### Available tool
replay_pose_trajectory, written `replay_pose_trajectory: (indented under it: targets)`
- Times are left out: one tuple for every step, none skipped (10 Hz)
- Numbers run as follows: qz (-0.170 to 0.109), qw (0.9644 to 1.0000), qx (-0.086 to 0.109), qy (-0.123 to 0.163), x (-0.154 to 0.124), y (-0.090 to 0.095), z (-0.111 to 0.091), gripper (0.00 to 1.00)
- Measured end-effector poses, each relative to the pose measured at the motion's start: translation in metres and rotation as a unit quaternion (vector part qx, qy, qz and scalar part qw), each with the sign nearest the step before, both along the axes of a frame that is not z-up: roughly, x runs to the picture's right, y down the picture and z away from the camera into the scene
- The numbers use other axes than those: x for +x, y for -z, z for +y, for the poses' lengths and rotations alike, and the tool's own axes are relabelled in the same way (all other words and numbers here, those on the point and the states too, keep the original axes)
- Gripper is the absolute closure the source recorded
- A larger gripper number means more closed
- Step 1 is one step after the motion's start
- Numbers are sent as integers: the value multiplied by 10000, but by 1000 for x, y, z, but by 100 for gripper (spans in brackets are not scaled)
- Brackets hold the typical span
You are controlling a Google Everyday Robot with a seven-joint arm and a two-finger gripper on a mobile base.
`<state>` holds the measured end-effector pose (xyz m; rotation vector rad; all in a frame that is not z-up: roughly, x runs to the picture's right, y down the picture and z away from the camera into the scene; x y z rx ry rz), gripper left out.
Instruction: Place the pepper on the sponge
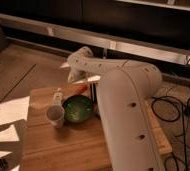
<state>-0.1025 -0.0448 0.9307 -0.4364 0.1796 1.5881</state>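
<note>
The pepper (79,89), small and orange-red, shows at the far side of the wooden table (63,145), just behind the green bowl (78,109). My gripper (92,91) hangs at the end of the white arm (123,100), above the bowl's far rim. Whether it is touching the pepper I cannot make out. The sponge is out of view, possibly hidden behind the arm.
A pale cup (55,115) stands left of the bowl, with a small pale bottle (57,96) behind it. The bulky arm covers the table's right half. Cables (180,107) lie on the floor to the right, and a dark wall with a metal rail runs behind.
</note>
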Motion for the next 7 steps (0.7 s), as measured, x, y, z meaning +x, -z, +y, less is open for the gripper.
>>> replay_pose_trajectory:
  targets:
    - [12,10000,-47,29,-1,-6,4,35]
    - [77,9999,-72,75,-2,-16,6,35]
    - [156,9998,-103,92,1,-25,6,35]
    - [250,9995,-199,55,2,-36,9,35]
    - [300,9992,-281,9,2,-44,12,35]
    - [351,9986,-398,-55,1,-54,17,35]
    - [389,9979,-500,-121,1,-61,21,35]
